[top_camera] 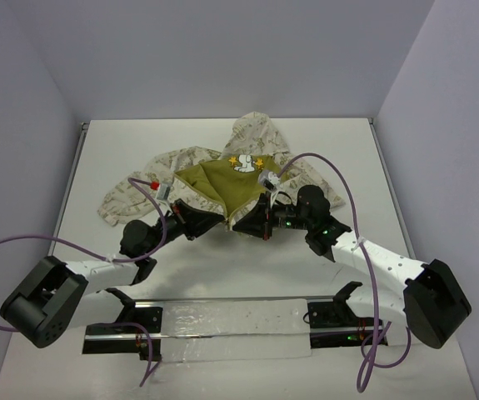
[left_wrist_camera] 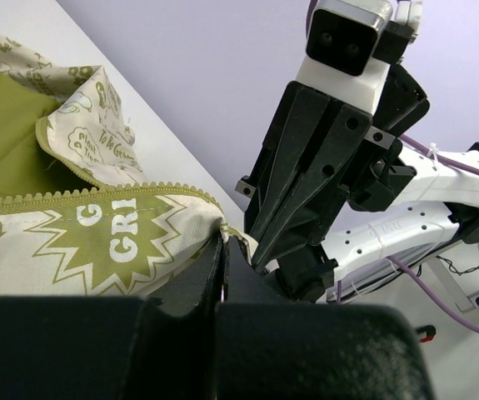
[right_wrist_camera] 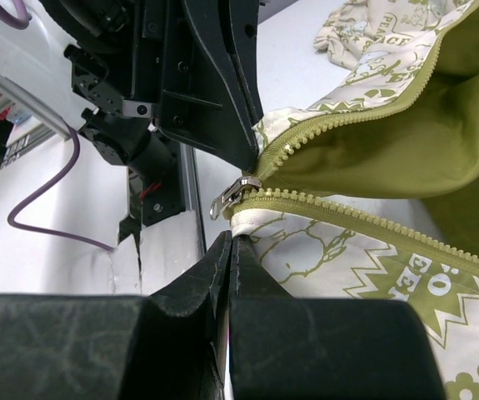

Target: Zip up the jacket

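Left gripper (left_wrist_camera: 222,243) and right gripper (right_wrist_camera: 229,243) clamp jacket (top_camera: 214,182) hem; slider (right_wrist_camera: 236,191) lies just beyond the right, track running hoodward

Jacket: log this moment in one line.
left gripper shut on jacket hem | right gripper shut on hem by slider | zip open

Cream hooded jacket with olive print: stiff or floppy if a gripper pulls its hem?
Probably floppy: the cream, olive-printed hooded jacket lies rumpled in soft folds on the white table. Likely light, thin cloth, so a tug may drag or bunch it. Its small metal zipper pull hangs loose and could swing.
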